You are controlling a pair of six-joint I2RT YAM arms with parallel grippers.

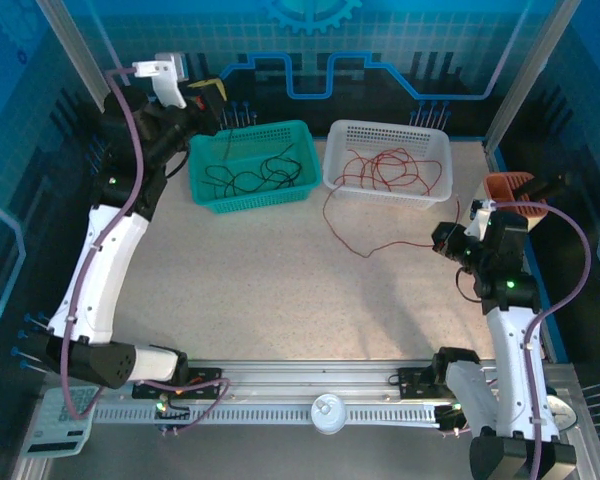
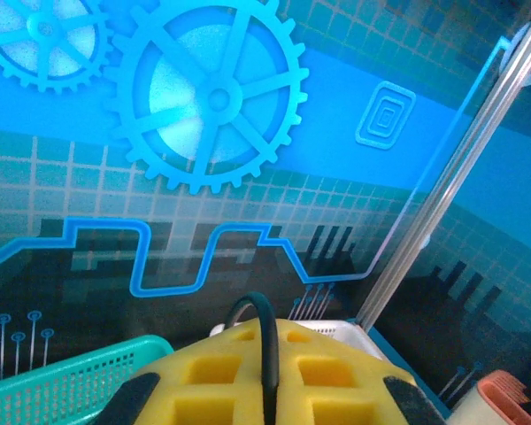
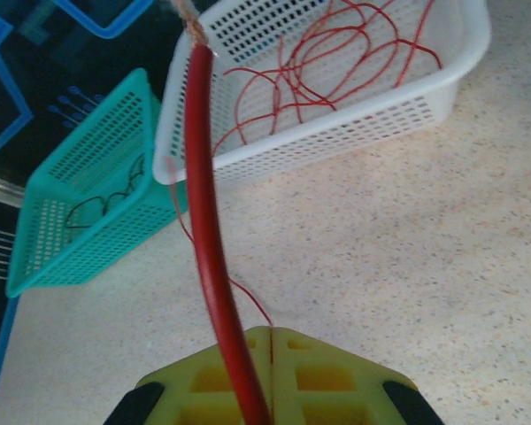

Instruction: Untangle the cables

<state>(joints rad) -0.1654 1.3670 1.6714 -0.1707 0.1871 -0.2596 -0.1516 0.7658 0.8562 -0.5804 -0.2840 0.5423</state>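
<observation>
Red wires (image 1: 385, 170) lie in loose loops in a white basket (image 1: 390, 126) at the back of the worktop (image 1: 280, 290), one red strand (image 1: 342, 232) trailing over the rim to the right hand (image 3: 267, 341), which is clenched on it near its bare tip; black wires (image 1: 250, 178) curl in the green basket (image 1: 250, 131) just beside, and the raised left hand (image 2: 267, 335) is clamped on a black strand (image 2: 267, 354). Such wire looks light, limp and springy, likely to snag on its neighbours, so it seems best taken near a free end and drawn out slowly.
</observation>
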